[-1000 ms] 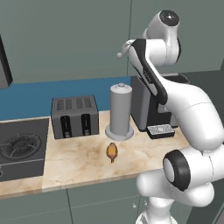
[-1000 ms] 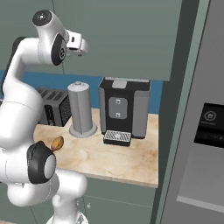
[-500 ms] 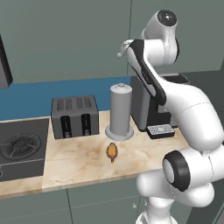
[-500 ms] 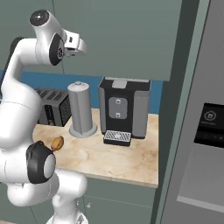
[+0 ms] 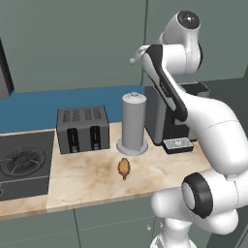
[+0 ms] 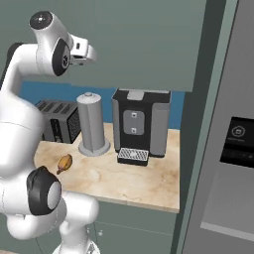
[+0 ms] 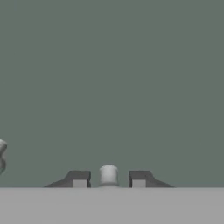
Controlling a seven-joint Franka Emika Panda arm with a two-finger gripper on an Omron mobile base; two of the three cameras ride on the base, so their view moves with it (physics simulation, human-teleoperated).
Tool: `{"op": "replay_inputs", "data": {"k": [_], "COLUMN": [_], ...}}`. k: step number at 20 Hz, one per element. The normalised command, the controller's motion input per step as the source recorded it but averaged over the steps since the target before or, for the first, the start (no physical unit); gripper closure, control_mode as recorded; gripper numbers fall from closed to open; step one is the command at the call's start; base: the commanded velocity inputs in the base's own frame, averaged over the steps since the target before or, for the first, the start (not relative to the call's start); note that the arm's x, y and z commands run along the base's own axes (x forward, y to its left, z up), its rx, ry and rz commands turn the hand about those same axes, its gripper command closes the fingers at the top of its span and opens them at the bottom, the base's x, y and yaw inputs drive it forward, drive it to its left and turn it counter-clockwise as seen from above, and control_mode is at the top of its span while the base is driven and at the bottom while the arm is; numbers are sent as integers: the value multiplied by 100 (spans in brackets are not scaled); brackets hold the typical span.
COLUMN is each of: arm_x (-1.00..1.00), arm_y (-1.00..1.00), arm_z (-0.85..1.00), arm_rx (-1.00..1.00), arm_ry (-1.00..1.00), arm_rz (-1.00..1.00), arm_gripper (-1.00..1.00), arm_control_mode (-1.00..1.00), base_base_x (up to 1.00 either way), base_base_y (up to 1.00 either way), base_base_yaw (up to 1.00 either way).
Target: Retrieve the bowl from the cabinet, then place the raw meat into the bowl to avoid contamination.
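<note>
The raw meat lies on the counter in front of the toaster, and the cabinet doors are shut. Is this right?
Not quite. In the left base view the raw meat lies in front of the tall grey canister, not the toaster. The right wall cabinet door is slightly ajar.

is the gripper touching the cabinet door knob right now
Cannot tell. In the hand view the knob sits between the gripper's fingertips, but slivers of door show on both sides.

A kitchen: marble counter (image 5: pixel 87 177) with toaster (image 5: pixel 82 129), coffee machine (image 6: pixel 141 121), stove burner (image 5: pixel 19 162), wall cabinet (image 5: pixel 72 43).
</note>
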Motion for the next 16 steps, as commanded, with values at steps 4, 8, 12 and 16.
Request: {"op": "replay_inputs", "data": {"k": [4,8,12,16], "arm_x": [-65,-76,-75,-73], "arm_y": [-17,-22,-34,-43], "arm_z": [0,0,0,0], "arm_rx": [1,2,3,5], "arm_ry": [0,0,0,0], "arm_rz": [0,0,0,0], "arm_gripper": [100,100,100,100], "arm_control_mode": [-100,-100,-100,-100], "base_base_x": [0,0,0,0], "base_base_y": [0,0,0,0], "base_base_yaw": [0,0,0,0]}}
